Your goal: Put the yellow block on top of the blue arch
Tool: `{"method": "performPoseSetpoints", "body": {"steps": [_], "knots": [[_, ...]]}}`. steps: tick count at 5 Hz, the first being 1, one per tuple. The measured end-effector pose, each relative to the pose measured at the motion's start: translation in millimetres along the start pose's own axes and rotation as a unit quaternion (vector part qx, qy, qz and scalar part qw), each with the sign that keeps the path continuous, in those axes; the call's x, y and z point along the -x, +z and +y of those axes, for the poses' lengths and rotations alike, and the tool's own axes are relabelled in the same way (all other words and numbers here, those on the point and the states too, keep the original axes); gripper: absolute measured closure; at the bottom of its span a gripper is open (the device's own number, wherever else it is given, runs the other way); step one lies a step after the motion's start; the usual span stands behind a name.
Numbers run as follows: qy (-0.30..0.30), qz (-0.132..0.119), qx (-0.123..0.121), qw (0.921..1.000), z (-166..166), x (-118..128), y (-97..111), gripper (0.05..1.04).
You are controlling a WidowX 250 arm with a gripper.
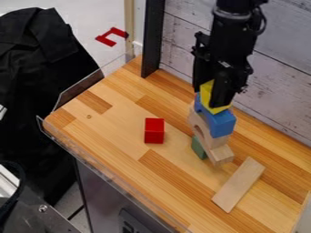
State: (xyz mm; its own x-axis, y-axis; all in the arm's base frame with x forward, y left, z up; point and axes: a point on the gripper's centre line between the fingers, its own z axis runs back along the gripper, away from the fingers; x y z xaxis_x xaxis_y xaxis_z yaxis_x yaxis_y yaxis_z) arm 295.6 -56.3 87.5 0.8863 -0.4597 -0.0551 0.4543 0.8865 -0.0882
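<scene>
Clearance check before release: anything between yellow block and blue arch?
Nothing visible. The gripper has the yellow block between its fingers, right at the top of the blue arch; can't tell from this angle if the two touch. The red block is off to the side, out of the way.

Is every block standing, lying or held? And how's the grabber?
Blue arch: stacked on pale wooden arch.
Yellow block: held at the blue arch's top.
Black two-finger gripper: closed on yellow block.
Red block: upright, apart from the stack.
Pale wooden plank: lying flat.
Green block: low in the stack.
</scene>
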Motion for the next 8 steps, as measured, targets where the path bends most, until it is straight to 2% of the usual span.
{"method": "performPoseSetpoints", "body": {"steps": [1, 2, 3, 4, 5, 6, 7, 8], "knots": [[0.004, 0.005, -0.001, 1.0, 1.2, -0.7, -0.6, 0.488], [0.01, 0.014, 0.0, 0.9999, 1.8, -0.1, -2.5, 0.418], [0.022, 0.027, -0.003, 0.9994, 3.0, 2.7, -3.1, 0.142], [0.03, 0.027, -0.008, 0.9991, 4.7, 1.1, 1.2, 0.083], [0.042, 0.013, -0.024, 0.9987, 13.6, 1.6, 17.2, 0.084], [0.073, -0.016, -0.034, 0.9966, 24.6, 11.0, 47.8, 0.084], [0.11, -0.032, -0.029, 0.993, 38.3, 24.9, 61.7, 0.084], [0.143, -0.025, -0.016, 0.9892, 52.1, 40.3, 55.6, 0.084]]}}
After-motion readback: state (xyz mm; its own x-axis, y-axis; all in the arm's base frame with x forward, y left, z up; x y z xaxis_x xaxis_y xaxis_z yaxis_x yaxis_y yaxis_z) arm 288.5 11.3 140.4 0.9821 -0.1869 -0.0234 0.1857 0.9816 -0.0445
